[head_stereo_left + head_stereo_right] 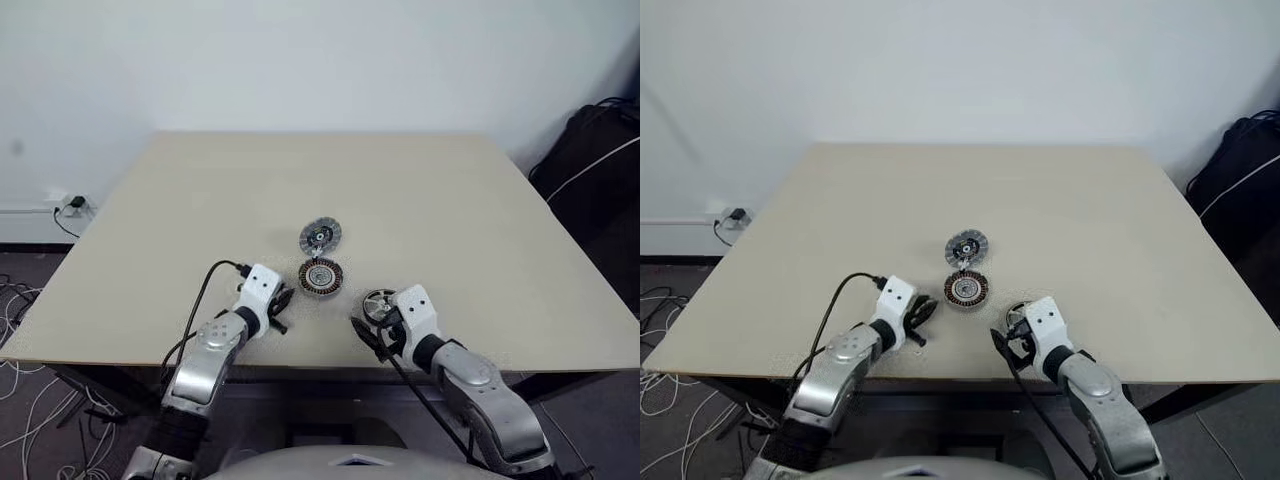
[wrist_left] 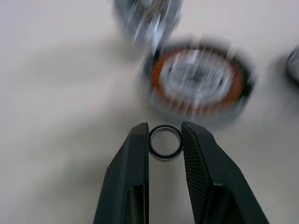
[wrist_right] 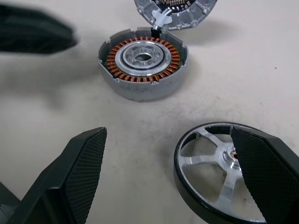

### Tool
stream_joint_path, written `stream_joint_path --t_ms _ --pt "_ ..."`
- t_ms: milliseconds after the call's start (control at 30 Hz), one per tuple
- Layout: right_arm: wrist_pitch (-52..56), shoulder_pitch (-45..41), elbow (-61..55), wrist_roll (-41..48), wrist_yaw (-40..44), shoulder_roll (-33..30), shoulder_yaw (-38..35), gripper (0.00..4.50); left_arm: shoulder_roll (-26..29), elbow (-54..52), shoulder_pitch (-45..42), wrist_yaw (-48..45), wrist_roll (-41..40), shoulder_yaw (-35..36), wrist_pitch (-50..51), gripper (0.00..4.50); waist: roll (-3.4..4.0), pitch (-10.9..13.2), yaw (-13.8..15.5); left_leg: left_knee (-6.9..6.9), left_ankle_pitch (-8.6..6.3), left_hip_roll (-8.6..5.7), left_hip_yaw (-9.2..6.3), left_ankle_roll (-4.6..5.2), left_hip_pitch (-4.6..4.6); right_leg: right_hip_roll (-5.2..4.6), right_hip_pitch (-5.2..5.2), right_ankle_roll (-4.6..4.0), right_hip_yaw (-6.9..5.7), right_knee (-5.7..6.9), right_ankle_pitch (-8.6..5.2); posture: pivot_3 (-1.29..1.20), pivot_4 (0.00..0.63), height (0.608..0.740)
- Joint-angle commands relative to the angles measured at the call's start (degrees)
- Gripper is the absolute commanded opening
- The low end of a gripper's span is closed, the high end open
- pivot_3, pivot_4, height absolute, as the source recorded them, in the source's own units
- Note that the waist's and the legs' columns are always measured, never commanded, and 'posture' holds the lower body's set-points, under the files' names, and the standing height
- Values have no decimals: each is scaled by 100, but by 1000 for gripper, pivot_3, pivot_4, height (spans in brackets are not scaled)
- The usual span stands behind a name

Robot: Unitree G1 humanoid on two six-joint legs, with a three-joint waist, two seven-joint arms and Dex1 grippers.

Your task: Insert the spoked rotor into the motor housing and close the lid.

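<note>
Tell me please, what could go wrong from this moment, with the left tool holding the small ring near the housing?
1. The left tool pinches the small metal ring only at its fingertips, so it may slip out and roll away.
2. The lid leans against the motor housing; a nudge could shift both.
3. The right tool stands open over the spoked rotor; closing carelessly may push the rotor off the nearby table edge.

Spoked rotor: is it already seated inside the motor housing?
No, the spoked rotor lies flat on the table, apart from the motor housing, whose copper windings are still uncovered.
</note>
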Motion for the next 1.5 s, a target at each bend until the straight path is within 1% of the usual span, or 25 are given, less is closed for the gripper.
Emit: stream_joint_path --t_ms 33,267,533,867,900,933,1033,1133,1167,1267,1300,1333,1400,1433,1500 --pt "-122 -80 -60 -31 -18 40 8 4500 -132 81 -368 9 5 -79 -189 669 0 0 -2 0 0 0 0 0 0 0 0 0 0 0 0 0 0 740" --pt "-199 -40 -77 -114 -191 163 -37 4500 -370 1292 -1190 174 256 -196 -639 669 0 0 -7 -1 1 0 0 -1 -1 2 -3 -2 0 1 1 0 0 740" --pt "-225 12 -106 -173 -225 215 -31 4500 -635 2465 -1681 146 241 -160 -957 669 -3 1 -6 0 2 -7 -1 0 -4 0 -6 -23 0 -1 14 0 0 740" --pt "-222 29 -152 -197 -223 208 -35 4500 -721 3045 -1819 112 242 -120 -1091 669 -4 1 -12 2 2 -7 -1 0 -6 0 -7 -22 0 0 14 0 0 740" --pt "-222 30 -155 -198 -221 207 -32 4500 -735 3059 -1814 117 215 -95 -1085 1391 -4 1 -13 3 2 -7 -1 0 -6 0 -7 -22 1 0 15 0 0 740" --pt "-221 30 -158 -200 -220 206 -28 4500 -742 3065 -1809 125 206 -81 -1099 1657 -4 1 -14 3 2 -7 -1 0 -6 0 -7 -22 0 0 15 0 0 740" --pt "-219 31 -173 -201 -212 206 -11 4500 -745 2879 -1726 143 180 -33 -1228 2661 -5 1 -14 4 2 -7 -1 0 -6 0 -7 -23 0 1 16 0 0 740" --pt "-225 34 -179 -194 -196 199 -11 4500 -739 2399 -1539 17 -7 68 -1264 2661 -4 1 -25 3 2 -7 -1 0 -6 0 -8 -26 1 1 17 0 0 740" --pt "-226 33 -177 -194 -193 198 -10 4500 -723 2257 -1477 -10 -44 85 -1252 2488 -4 1 -25 3 2 -6 -1 -1 -7 0 -9 -27 2 1 18 0 0 740" --pt "-216 10 -163 -191 -180 198 1 4500 -624 1766 -1224 -52 -105 131 -1152 1674 -4 1 -24 2 2 -6 -1 -1 -7 0 -9 -29 2 0 19 0 0 740" --pt "-208 -10 -153 -177 -163 203 9 4500 -570 1566 -1105 -43 -112 150 -1115 1275 -4 1 -23 2 2 -6 -1 -1 -7 0 -9 -30 2 0 19 0 0 740" --pt "-199 -29 -145 -161 -148 209 15 4500 -517 1393 -997 -39 -114 161 -1090 1019 -4 1 -27 3 2 -6 -1 -1 -7 0 -8 -30 2 1 19 0 0 740" --pt "-175 -74 -130 -139 -128 227 18 4500 -426 1075 -786 -62 -140 183 -1043 285 -3 1 -27 3 2 -6 -1 -1 -6 0 -8 -30 3 1 19 0 0 740" --pt "-150 -122 -111 -137 -128 246 28 4317 -358 899 -643 -39 -128 212 -1026 6 -3 0 -31 3 2 -6 0 -1 -6 0 -9 -30 3 2 19 0 0 740" --pt "-90 -226 -65 -130 -124 284 40 3857 -230 617 -390 -6 -105 250 -1002 0 -3 0 -31 2 2 -6 -1 0 -5 0 -8 -30 3 3 19 0 0 740"
